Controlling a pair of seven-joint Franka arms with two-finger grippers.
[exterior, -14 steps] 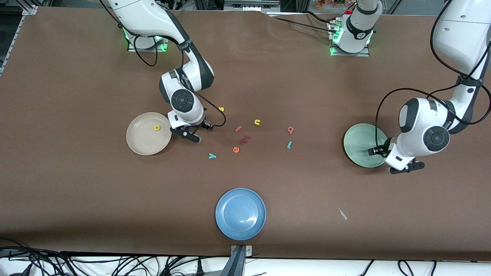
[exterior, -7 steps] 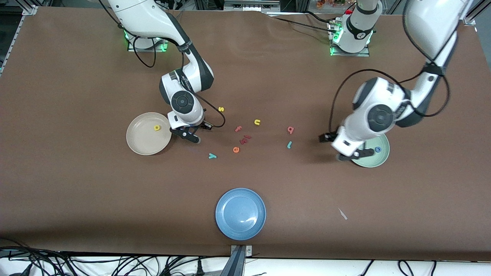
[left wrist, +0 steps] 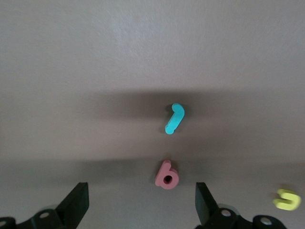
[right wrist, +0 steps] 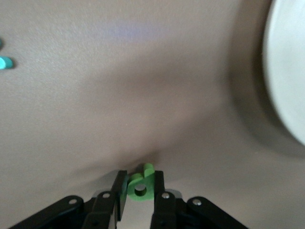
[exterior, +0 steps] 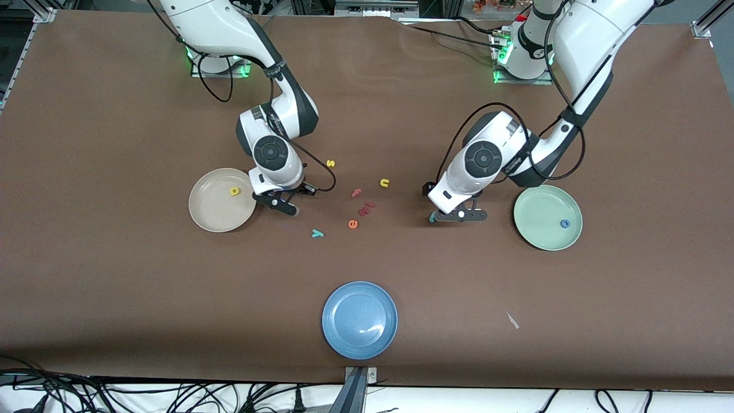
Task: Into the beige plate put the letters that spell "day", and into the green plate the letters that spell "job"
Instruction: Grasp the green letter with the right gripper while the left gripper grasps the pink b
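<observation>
The right gripper (right wrist: 139, 191), mid-frame beside the beige plate (exterior: 207, 213), pinches the green d (right wrist: 142, 183) to drop there next, while the left gripper (left wrist: 140, 210) gapes over the pink b (left wrist: 167, 175) and teal j (left wrist: 175, 119).

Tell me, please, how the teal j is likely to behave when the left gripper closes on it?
The teal j lies flat on the table and looks like thin foam, so it is probably very light and may skid rather than resist. Its narrow hooked shape gives the open left gripper little to pinch; it could twist. Rolling seems unlikely. The salmon b lies close beside it.
</observation>
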